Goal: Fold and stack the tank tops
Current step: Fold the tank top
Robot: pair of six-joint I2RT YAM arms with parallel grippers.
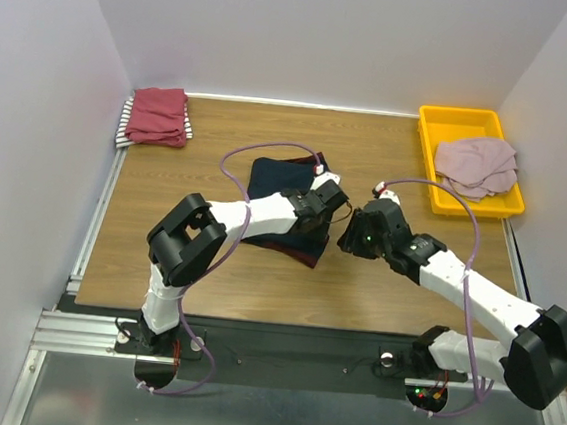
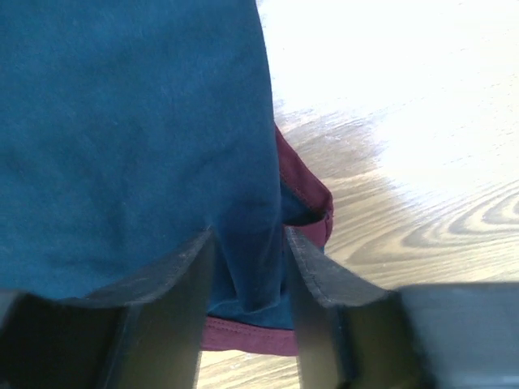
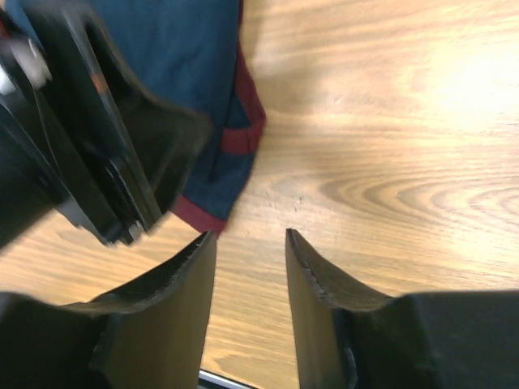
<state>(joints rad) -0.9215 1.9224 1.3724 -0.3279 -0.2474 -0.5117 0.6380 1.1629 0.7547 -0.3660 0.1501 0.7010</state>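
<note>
The navy jersey (image 1: 276, 204) with maroon trim lies folded mid-table. My left gripper (image 1: 325, 215) is at its right edge, and in the left wrist view (image 2: 247, 235) it is closing on a fold of the navy cloth (image 2: 130, 121). My right gripper (image 1: 345, 243) hovers just right of the jersey. In the right wrist view (image 3: 250, 235) it is open and empty over bare wood, with the jersey's corner (image 3: 195, 49) and the left gripper (image 3: 105, 162) ahead to the left. A dark-red top (image 1: 158, 115) lies folded on the striped top (image 1: 124, 125) at the back left. The dusty-pink top (image 1: 477, 164) lies crumpled in the tray.
A yellow plastic tray (image 1: 451, 118) sits at the back right corner. White walls enclose the table on three sides. A metal rail (image 1: 97, 215) runs along the table's left edge.
</note>
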